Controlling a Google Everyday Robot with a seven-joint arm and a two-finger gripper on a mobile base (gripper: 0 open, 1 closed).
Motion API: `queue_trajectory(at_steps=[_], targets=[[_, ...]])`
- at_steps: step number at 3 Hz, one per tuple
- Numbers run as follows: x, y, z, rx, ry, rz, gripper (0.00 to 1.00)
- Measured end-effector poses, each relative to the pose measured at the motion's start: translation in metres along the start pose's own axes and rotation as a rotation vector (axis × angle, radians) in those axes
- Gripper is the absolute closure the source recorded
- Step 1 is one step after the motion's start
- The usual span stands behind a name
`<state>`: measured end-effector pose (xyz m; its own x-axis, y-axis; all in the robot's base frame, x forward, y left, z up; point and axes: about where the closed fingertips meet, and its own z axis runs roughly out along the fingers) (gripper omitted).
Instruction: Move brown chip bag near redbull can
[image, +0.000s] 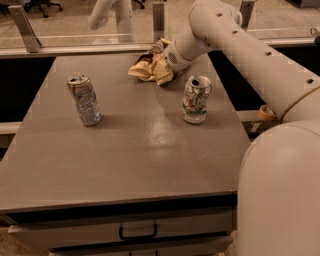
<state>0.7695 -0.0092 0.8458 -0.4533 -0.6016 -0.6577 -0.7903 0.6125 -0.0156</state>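
The brown chip bag (150, 69) is a crumpled brown and cream-tan bag at the far edge of the grey table (135, 150), right of centre. My gripper (161, 52) is at the bag's right end, mostly hidden by the bag and by my white wrist. The redbull can (84, 99) is a slim, dented silver can with bluish patches. It stands upright on the left side of the table, well apart from the bag.
A wider white-and-green can (196, 99) stands on the right side of the table, just in front of the bag. My white arm reaches over the table's right edge. A glass barrier and rail (75, 47) run behind the table. A drawer handle (138, 232) is below the front edge.
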Motion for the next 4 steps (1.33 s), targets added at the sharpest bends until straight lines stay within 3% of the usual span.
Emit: queue_trajectory(at_steps=[2,4], targets=[[0.0,0.0,0.0,0.0,0.0,0.0,1.0],[-0.023,0.042,-0.037,0.044,-0.078,-0.094,1.0]])
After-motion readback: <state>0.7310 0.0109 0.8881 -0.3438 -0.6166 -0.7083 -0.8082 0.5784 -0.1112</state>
